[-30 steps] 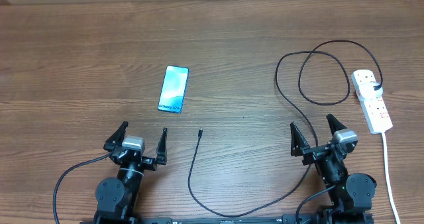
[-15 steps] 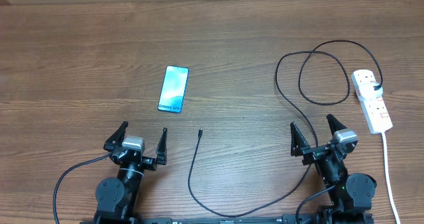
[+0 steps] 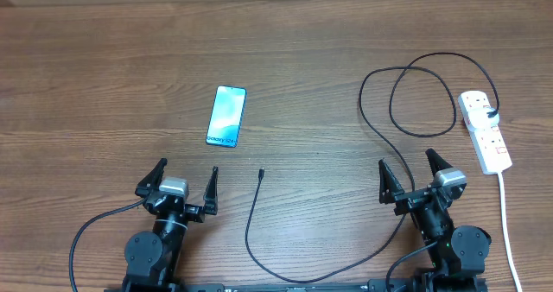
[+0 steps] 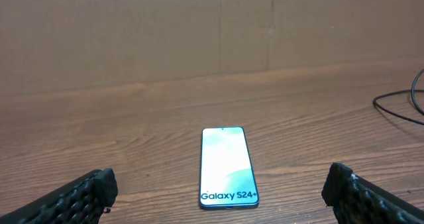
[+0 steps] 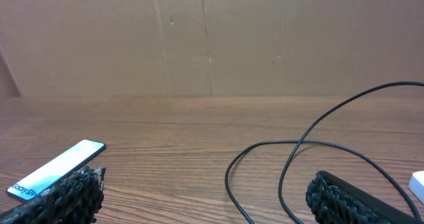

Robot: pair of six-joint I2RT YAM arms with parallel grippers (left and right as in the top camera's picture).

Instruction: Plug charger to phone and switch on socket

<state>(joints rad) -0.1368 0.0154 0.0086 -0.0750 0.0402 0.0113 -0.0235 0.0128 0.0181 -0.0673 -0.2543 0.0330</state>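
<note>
The phone (image 3: 226,116) lies flat, screen up, left of the table's middle; the left wrist view shows the phone (image 4: 227,166) straight ahead of my open left gripper (image 3: 187,179). The charger cable (image 3: 406,102) loops at the right, its connector tip (image 3: 261,173) lying between the two arms and its black plug (image 3: 492,113) in the socket (image 3: 485,142), a white strip at the far right. My right gripper (image 3: 407,172) stands open over the cable, holding nothing. In the right wrist view the cable (image 5: 291,158) loops ahead and the phone (image 5: 56,168) shows at the left.
A thick white cord (image 3: 508,231) runs from the strip toward the front edge. Short black robot cables (image 3: 86,231) trail by the arm bases. A brown cardboard wall (image 4: 199,32) closes off the far side of the wooden table (image 3: 104,59).
</note>
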